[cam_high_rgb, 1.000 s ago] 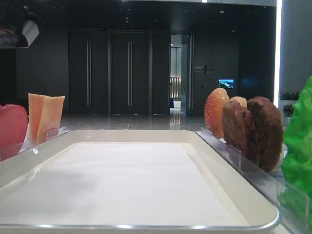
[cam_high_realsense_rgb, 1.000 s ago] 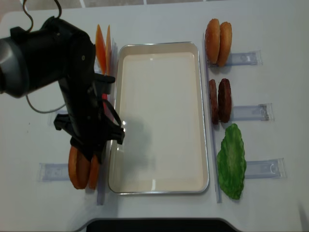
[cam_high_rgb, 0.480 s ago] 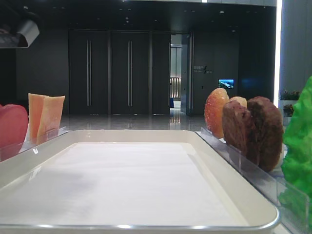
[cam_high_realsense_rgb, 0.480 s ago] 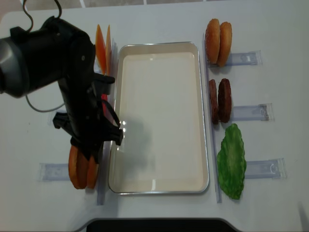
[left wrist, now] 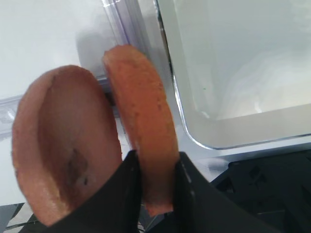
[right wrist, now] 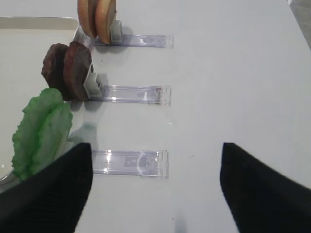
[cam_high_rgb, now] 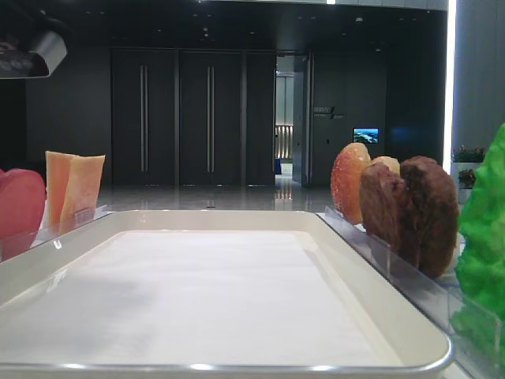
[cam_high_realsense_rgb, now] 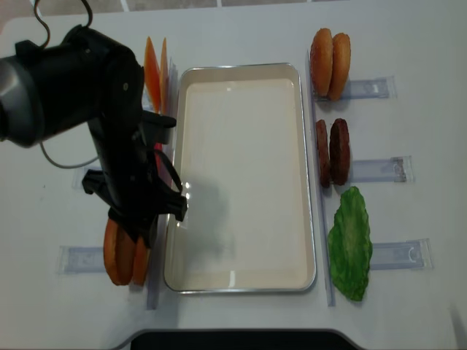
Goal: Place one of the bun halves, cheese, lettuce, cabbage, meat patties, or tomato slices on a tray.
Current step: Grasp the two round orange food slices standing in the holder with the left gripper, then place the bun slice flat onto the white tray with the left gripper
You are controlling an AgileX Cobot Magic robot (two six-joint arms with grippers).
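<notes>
My left gripper point(left wrist: 156, 170) is shut on the lower edge of a golden-brown bun half point(left wrist: 141, 121) standing on edge just left of the cream tray point(left wrist: 194, 136). A second bun half point(left wrist: 63, 145) stands beside it, outside the fingers. From above, the left arm point(cam_high_realsense_rgb: 109, 131) covers the gripper, and the two bun halves point(cam_high_realsense_rgb: 120, 257) show below it by the tray point(cam_high_realsense_rgb: 241, 68). My right gripper point(right wrist: 155, 194) hangs open over bare table, holding nothing. Lettuce point(right wrist: 41, 128), meat patties point(right wrist: 68, 70) and two more bun halves point(right wrist: 97, 17) stand ahead of it. No cabbage shows.
Cheese point(cam_high_realsense_rgb: 152, 73) stands in a rack at the tray's far left. Tomato slices point(cam_high_rgb: 20, 201) are mostly under the left arm from above. Clear plastic racks point(right wrist: 129, 162) line the table on the right. A cable point(cam_high_realsense_rgb: 62, 162) trails left of the arm.
The left arm has barely shifted over the bun halves. Everything else stands as before.
</notes>
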